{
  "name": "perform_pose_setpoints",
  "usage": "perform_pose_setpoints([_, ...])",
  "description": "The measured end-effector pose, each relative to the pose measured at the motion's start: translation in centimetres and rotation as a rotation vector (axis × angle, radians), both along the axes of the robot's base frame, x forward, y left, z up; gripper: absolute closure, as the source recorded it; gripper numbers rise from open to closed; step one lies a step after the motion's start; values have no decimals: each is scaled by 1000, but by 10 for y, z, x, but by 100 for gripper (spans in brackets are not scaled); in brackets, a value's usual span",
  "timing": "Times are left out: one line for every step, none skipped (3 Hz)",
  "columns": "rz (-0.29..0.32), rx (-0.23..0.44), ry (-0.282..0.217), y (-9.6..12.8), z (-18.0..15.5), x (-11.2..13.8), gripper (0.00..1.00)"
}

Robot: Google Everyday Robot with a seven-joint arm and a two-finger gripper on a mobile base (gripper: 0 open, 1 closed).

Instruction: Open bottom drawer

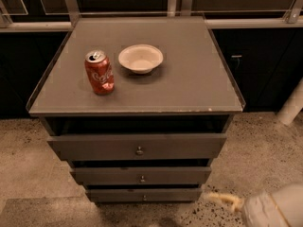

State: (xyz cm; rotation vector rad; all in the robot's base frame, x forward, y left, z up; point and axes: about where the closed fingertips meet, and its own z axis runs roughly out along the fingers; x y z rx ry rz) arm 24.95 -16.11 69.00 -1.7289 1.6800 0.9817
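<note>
Camera view, nearest first: gripper (226, 201) low at the right of the bottom edge, a cream-coloured tip pointing left out of a pale, blurred wrist body; whether the jaws are open or closed cannot be told. It hangs over the speckled floor (265, 145), holds nothing that can be seen, and is near the lower right corner of the grey cabinet (85, 148) but apart from it. Bottom drawer (118, 195): lowest of three fronts, thin and dark grey, with a small round knob (144, 197) at its centre. The gripper is to the right of this front and slightly below it, well clear of the knob. Above it is the middle drawer (104, 176), wider in view, with its own knob. Above that is the top drawer (189, 147), the tallest front, with a dark gap between it and the slab overhead. Tabletop (189, 79): flat grey, edge chipped pale in places. Red soda can (99, 72) upright at left of centre, tab end up. White bowl (140, 58) just beside the can, to its right and a little farther back; the two are not touching. Behind it are dark panels with metal rails (246, 22), and a white post (293, 103) leans at the far right.
</note>
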Motion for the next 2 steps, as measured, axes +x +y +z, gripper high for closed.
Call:
perform_pose_setpoints([46,58,85,12,-32,-33,0])
perform_pose_setpoints([44,57,86,12,-32,-32,0])
